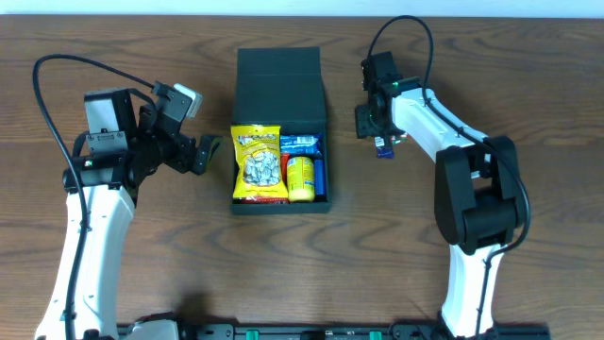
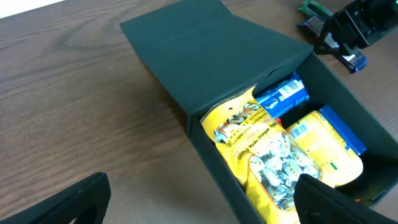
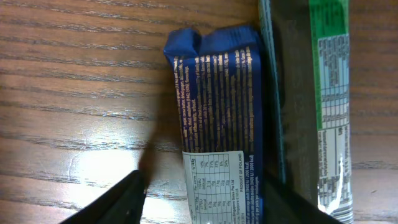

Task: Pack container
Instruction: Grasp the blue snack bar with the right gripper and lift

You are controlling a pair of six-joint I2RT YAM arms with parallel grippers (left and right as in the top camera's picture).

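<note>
The container (image 1: 280, 76) is a matte black square box at table centre, its flap lid open toward the back; it also shows in the left wrist view (image 2: 205, 56). Inside lie a yellow candy packet (image 1: 258, 162), a yellow-blue packet (image 1: 302, 178) and a small blue packet (image 1: 300, 144). My left gripper (image 1: 203, 151) is open and empty just left of the box, and the left wrist view (image 2: 202, 199) shows it too. My right gripper (image 1: 381, 142) is open right of the box, its fingers (image 3: 205, 199) either side of a dark blue snack bar (image 3: 217, 99).
A dark bar with a green wrapper end (image 3: 323, 99) lies right beside the blue bar on the wood table (image 1: 528, 76). The right arm's base (image 1: 477, 208) stands at the front right, the left arm (image 1: 94, 217) at the front left.
</note>
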